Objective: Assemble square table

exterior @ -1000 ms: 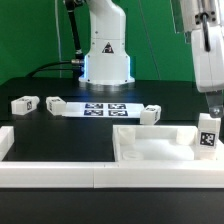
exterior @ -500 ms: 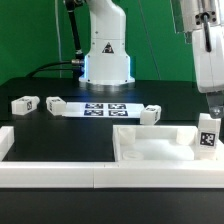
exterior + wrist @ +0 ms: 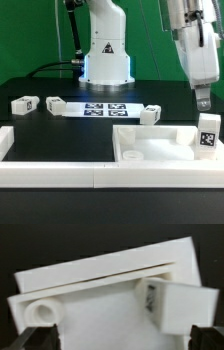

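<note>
Both gripper (image 3: 118, 338) fingertips (image 3: 36, 338) barely in frame

White arm (image 3: 104, 18); triangular warning label (image 3: 107, 47); blue-lit base (image 3: 107, 72); grey hand (image 3: 203, 102).

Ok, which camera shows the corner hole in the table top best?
The wrist view: the hole sits close up in the table top, round and unblocked. The exterior view shows the whole table top from afar, its holes too small to judge.
</note>
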`<state>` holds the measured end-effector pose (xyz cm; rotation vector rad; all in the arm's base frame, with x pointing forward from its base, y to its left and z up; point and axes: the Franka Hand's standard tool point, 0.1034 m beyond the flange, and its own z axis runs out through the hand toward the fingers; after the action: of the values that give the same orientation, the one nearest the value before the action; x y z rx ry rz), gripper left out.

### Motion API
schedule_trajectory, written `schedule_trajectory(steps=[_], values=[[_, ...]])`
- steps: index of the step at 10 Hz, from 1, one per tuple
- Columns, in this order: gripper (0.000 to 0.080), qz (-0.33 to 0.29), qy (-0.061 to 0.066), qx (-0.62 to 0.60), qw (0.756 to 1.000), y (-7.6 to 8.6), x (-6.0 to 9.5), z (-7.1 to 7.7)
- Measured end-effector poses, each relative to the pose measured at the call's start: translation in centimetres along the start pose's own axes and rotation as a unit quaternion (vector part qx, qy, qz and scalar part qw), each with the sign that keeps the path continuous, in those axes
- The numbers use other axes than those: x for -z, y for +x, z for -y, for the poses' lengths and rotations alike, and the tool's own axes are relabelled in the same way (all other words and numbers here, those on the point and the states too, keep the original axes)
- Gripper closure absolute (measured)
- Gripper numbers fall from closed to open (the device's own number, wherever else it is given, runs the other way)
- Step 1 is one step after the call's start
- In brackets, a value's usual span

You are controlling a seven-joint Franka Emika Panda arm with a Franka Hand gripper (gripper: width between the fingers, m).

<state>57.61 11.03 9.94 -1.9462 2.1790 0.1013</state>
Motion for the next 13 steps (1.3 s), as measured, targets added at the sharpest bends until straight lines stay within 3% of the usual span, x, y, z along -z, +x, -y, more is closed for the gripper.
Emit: schedule_trajectory(steps=[1,5,7,9,11,13], values=[[0.0150,-0.001,-0.004,0.043,0.999,0.2,-0.2,-0.5],[0.0150,-0.001,-0.003,0.160,0.987,0.0,-0.4,0.0],[0.0150,-0.001,-0.003,0.253,0.967,0.2,-0.3,-0.1],[0.0150,-0.001,-0.015,0.355,0.935,1.9,0.2,-3.0],[0.0150,-0.012,-0.022,0.452,0.892,4.2,-0.6,-5.1],[0.0150,-0.013,-0.026,0.488,0.873,4.6,-1.0,-5.4]])
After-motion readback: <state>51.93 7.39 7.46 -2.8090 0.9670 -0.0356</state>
